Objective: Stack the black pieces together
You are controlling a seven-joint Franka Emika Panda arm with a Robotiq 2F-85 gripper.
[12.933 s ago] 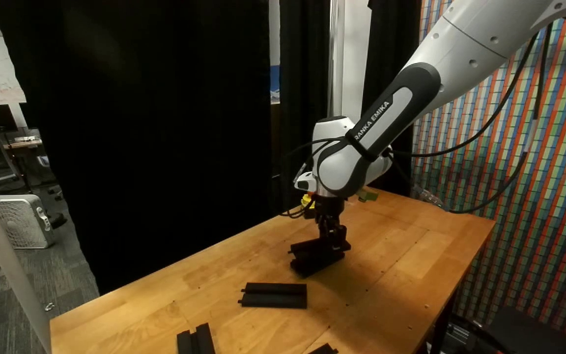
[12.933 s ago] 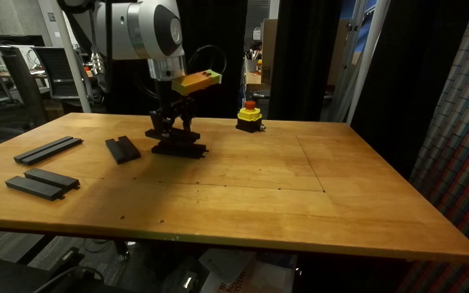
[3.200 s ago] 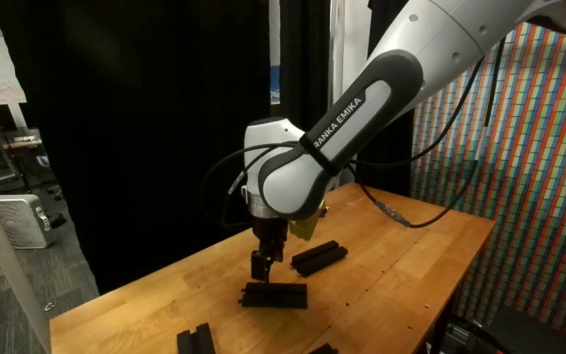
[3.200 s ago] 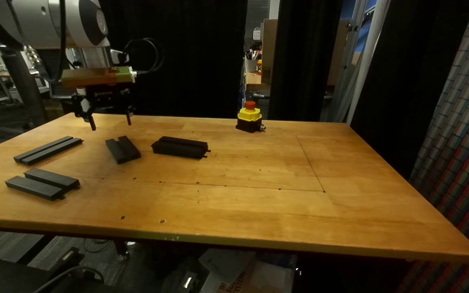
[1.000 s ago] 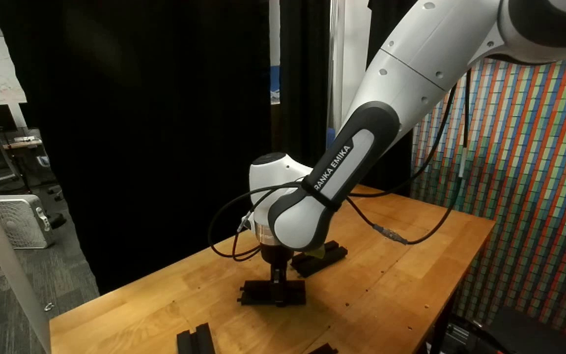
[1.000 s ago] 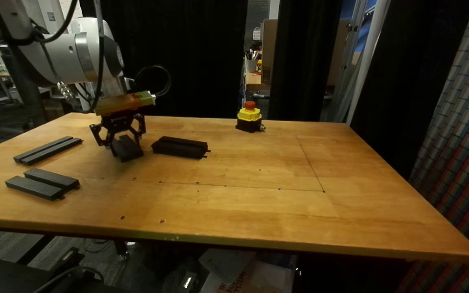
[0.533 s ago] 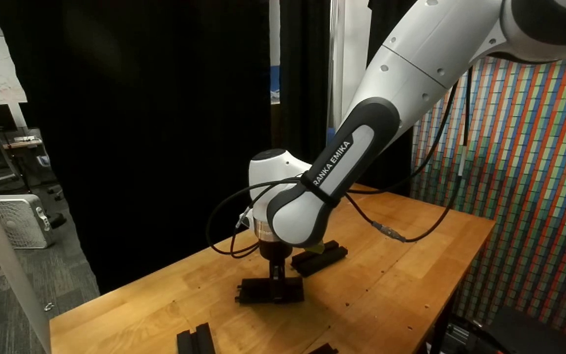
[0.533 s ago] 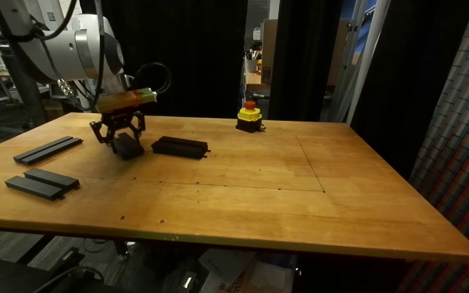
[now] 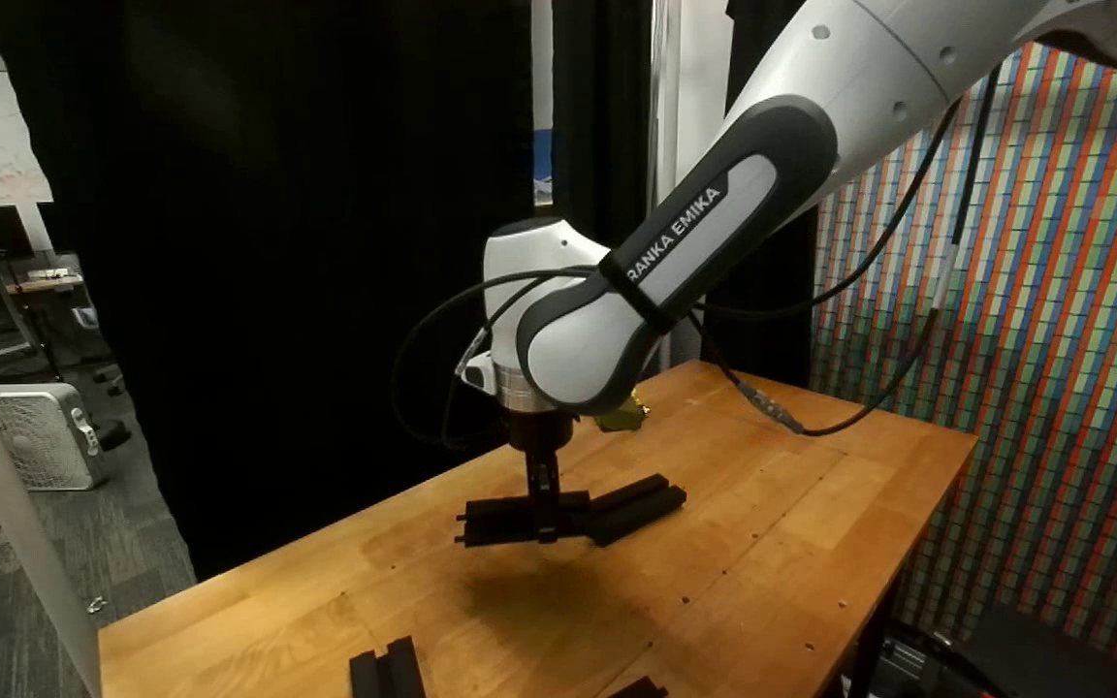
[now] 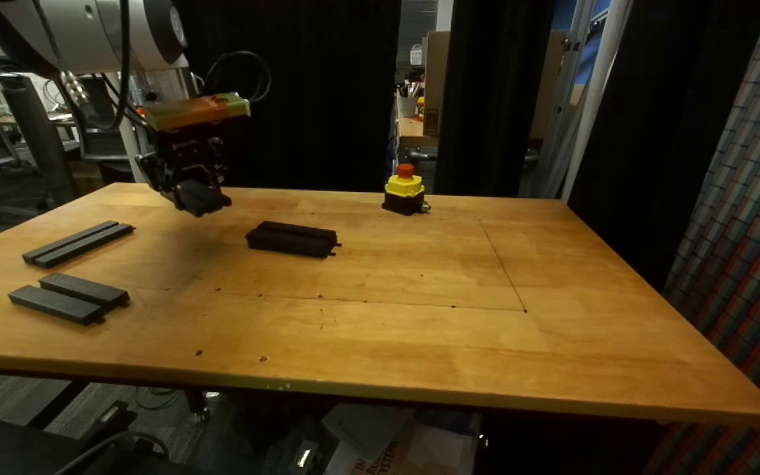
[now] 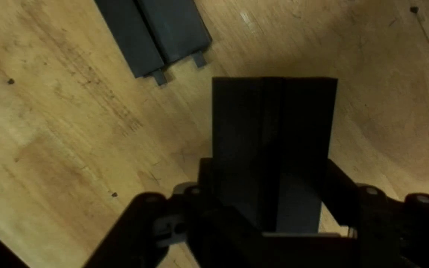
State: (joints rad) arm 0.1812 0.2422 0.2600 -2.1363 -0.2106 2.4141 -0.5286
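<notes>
I have the fingers (image 11: 343,193) clamped on a black piece (image 11: 242,126), one against each long side, and I hold it up off the counter (image 10: 419,343), a shadow (image 9: 554,596) spread on the wood below. Its long axis runs straight up and down in the wrist view, plain end at the top. Past that end another black piece (image 11: 155,33) lies aslant, two small tabs (image 11: 199,59) toward mine; I can't tell which of those in the exterior views it is. A black block (image 10: 292,239) lies near, lower and apart, partly hidden behind my piece in an exterior view. Two black pieces (image 10: 83,246) (image 10: 68,300) lie separately off to the side, and a red-topped yellow button (image 10: 405,188) stands well apart. On a surface beyond the counter, a pale cup (image 10: 408,105) holds pen-like sticks (image 10: 410,88).
</notes>
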